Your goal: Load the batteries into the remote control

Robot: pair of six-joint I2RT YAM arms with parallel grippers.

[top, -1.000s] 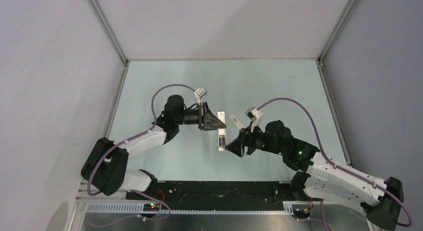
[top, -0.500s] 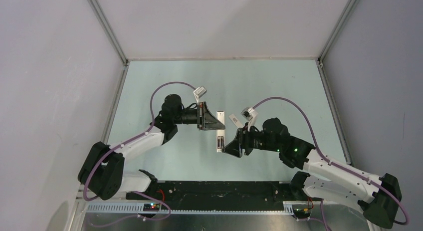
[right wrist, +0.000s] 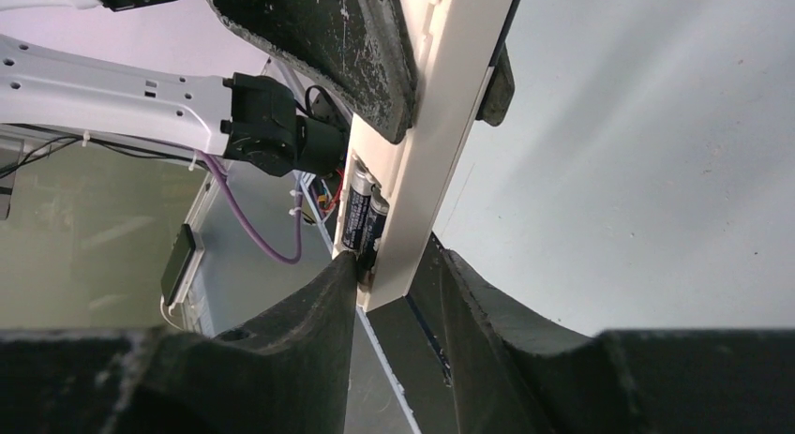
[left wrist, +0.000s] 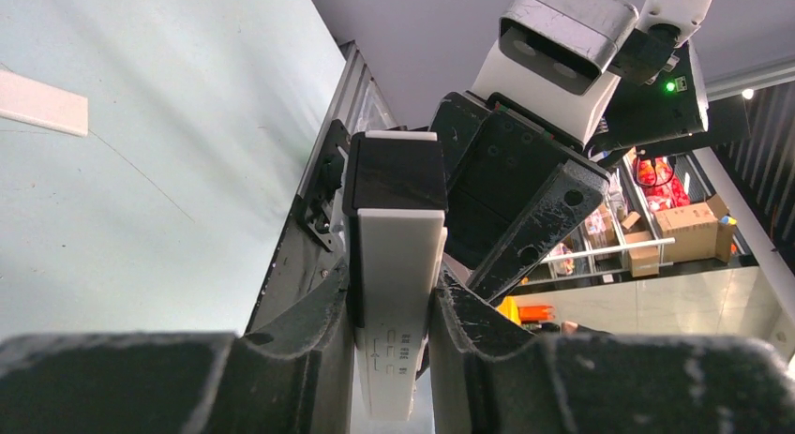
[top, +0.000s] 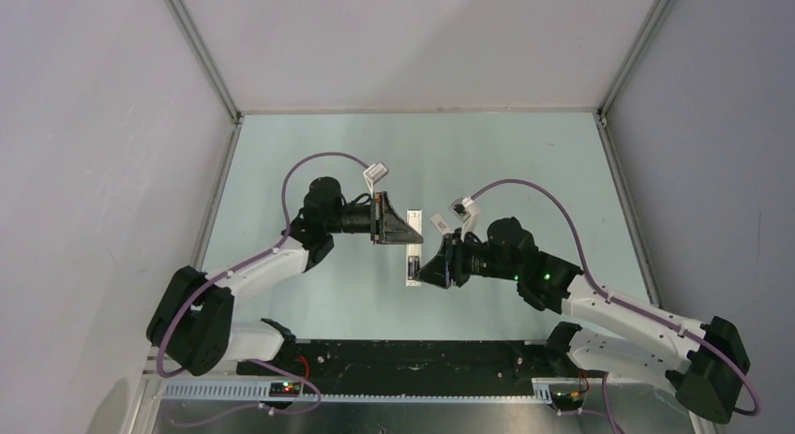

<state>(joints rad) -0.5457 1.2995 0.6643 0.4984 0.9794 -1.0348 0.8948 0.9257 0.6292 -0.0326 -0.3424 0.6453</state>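
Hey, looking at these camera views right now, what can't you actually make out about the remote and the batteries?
Batteries: lower ends hidden behind the right fingers, right wrist view; too small from the top.
Grip: whether those fingers clamp the remote control is unclear.
White strip: cut off by the left wrist view's left edge.

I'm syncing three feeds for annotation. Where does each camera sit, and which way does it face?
Top external: above and behind, looking down on the table; left arm and right arm show.
Left wrist: along the left fingers, clamped on the remote control, facing the right fingers.
Right wrist: along the right fingers flanking the remote's end, batteries lying in it.
Shared: both wrist views show the remote and both pairs of fingers.
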